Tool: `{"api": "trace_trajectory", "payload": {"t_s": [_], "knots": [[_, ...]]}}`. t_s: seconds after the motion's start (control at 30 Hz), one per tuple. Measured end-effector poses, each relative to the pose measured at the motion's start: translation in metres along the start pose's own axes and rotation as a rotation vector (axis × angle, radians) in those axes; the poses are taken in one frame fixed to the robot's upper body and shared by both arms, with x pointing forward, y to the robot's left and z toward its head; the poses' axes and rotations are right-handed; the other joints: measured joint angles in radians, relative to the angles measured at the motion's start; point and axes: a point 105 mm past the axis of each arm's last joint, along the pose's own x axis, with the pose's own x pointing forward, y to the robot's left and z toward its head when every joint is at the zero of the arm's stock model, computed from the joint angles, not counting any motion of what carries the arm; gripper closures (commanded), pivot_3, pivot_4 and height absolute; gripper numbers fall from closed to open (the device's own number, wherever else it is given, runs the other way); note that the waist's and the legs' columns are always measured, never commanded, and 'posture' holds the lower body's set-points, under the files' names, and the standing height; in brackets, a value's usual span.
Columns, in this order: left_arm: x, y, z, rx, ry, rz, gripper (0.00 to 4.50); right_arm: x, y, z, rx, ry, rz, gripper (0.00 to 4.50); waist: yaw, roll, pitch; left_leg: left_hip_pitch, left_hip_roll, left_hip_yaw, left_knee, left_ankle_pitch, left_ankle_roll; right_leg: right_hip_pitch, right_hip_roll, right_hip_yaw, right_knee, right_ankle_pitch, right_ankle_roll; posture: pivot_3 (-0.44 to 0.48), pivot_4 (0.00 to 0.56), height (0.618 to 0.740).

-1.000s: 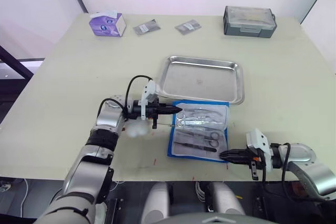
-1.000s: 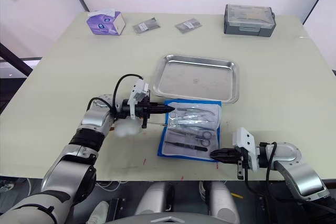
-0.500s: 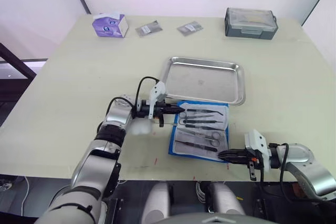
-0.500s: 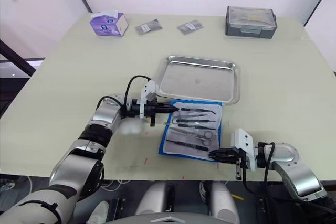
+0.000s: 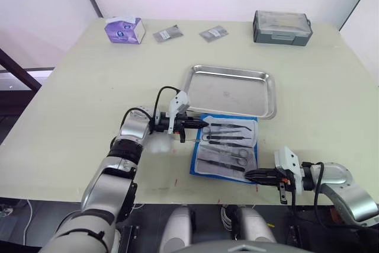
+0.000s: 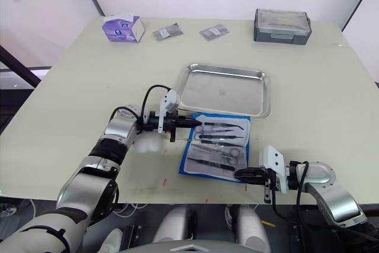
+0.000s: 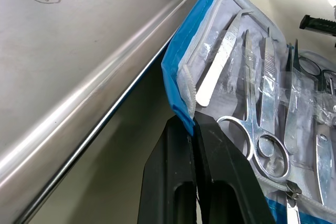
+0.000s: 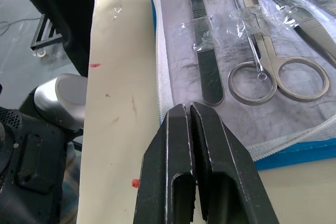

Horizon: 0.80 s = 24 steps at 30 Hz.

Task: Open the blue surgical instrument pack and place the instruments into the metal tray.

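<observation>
While the blue surgical instrument pack (image 5: 225, 146) lies open just near of the empty metal tray (image 5: 230, 90), the left gripper (image 5: 203, 124) pinches its far-left corner; a pull could drag the pack and spill the instruments (image 5: 224, 141). Both arms reach in low and level, the right gripper (image 5: 249, 174) closed, empty, at the near-right corner

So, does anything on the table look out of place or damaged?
Nothing stands out. The blue pack lies open and flat beside the metal tray, its instruments lined up in the pockets. The left gripper is shut at the pack's edge; the right gripper is shut near the pack's front edge.
</observation>
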Motion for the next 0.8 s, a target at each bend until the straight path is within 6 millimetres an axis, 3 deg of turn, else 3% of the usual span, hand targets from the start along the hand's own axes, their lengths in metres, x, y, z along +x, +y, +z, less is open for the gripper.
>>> {"api": "trace_trajectory", "payload": {"t_s": [0.17,0.5,0.77,0.8], "knots": [[-0.004,0.0,0.003,0.029,-0.03,0.011,1.39,0.001,0.001,0.0,-0.007,-0.006,-0.002,4.5,-0.001,0.0,0.0,-0.001,0.0,0.0,0.0,0.0,0.0,-0.001,0.0,0.0,0.0,0.0,0.0,0.0,0.15,0.738],[-0.008,-0.001,0.003,0.04,-0.054,0.042,1.39,0.0,0.001,0.001,-0.031,-0.014,-0.009,4.5,0.0,0.0,0.0,-0.002,0.0,0.0,0.0,0.0,0.0,-0.002,0.0,0.0,0.0,0.0,0.0,0.0,0.15,0.738],[-0.022,0.003,0.017,0.039,-0.164,0.111,1.39,-0.01,-0.002,0.001,0.005,-0.015,-0.037,4.5,0.0,0.0,0.001,-0.003,0.0,0.0,0.0,0.0,0.0,-0.003,0.0,0.0,0.0,0.0,0.0,0.0,0.15,0.738],[-0.024,0.002,0.02,0.042,-0.181,0.116,1.33,-0.011,-0.002,0.002,0.011,-0.017,-0.037,4.25,0.0,0.0,0.001,-0.003,0.0,0.0,0.0,0.0,0.0,-0.003,0.0,0.0,0.0,0.0,0.0,0.0,0.15,0.738]]}}
